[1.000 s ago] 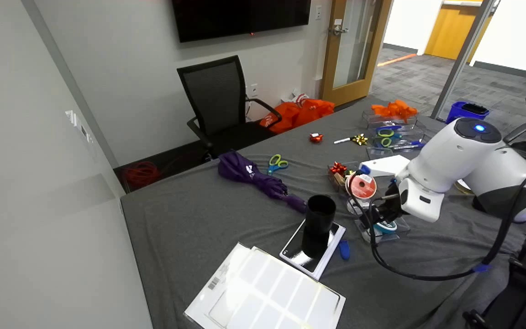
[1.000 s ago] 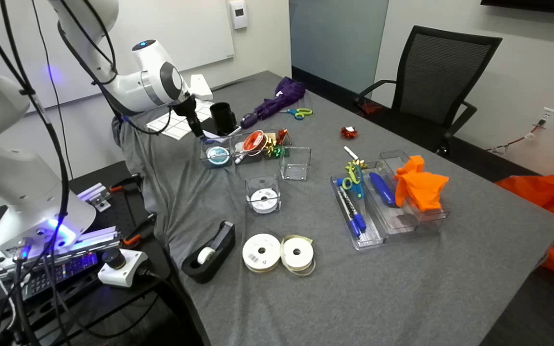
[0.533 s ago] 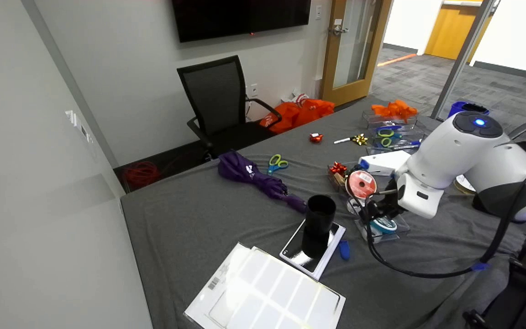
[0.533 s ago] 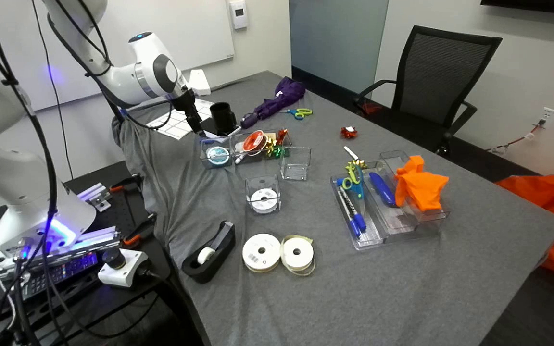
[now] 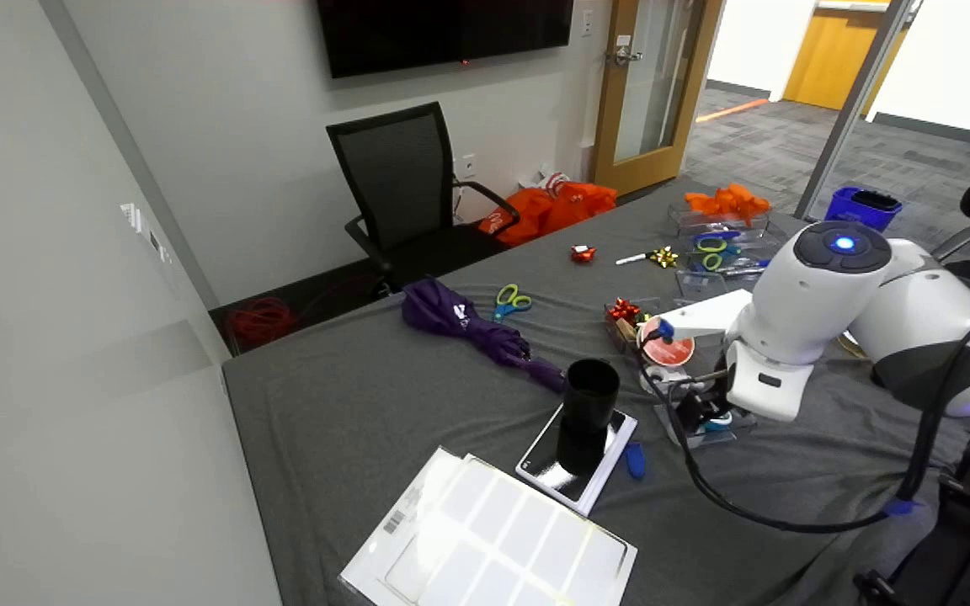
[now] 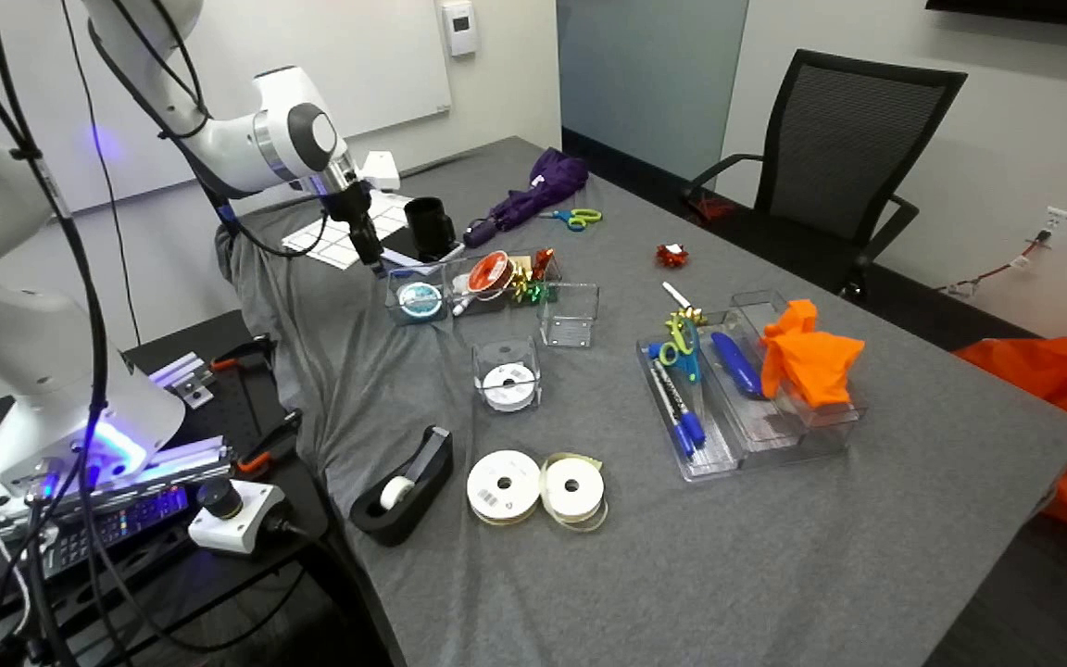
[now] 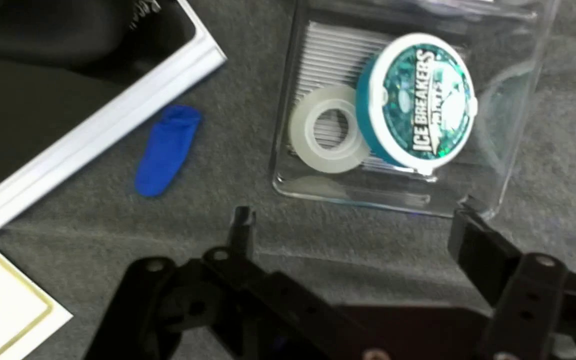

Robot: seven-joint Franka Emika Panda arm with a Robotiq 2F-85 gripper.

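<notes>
In the wrist view my gripper (image 7: 353, 214) stands open, its two black fingers (image 7: 483, 250) wide apart with only grey cloth seen between them. Just beyond the fingertips lies a clear plastic bin (image 7: 348, 197). Inside it a round teal and white Ice Breakers mints tin (image 7: 418, 100) leans against a roll of clear tape (image 7: 304, 137). The right fingertip overlaps the bin's near corner in this view; whether they touch I cannot tell. A small blue object (image 7: 165, 155) rests on the cloth to the left. In an exterior view the gripper (image 6: 376, 269) hangs beside that bin.
A black mug (image 5: 590, 404) stands on a flat glossy box (image 5: 548, 459), with white label sheets (image 5: 485, 547) nearby. Behind the mug lies a purple umbrella (image 5: 468, 328). Adjoining bins hold a red ribbon spool (image 6: 491, 270) and bows. Farther off sits a clear organizer (image 6: 774, 449).
The gripper has shifted slightly, and the wrist has tilted a little. The jaws stay open; the tabletop things have not moved.
</notes>
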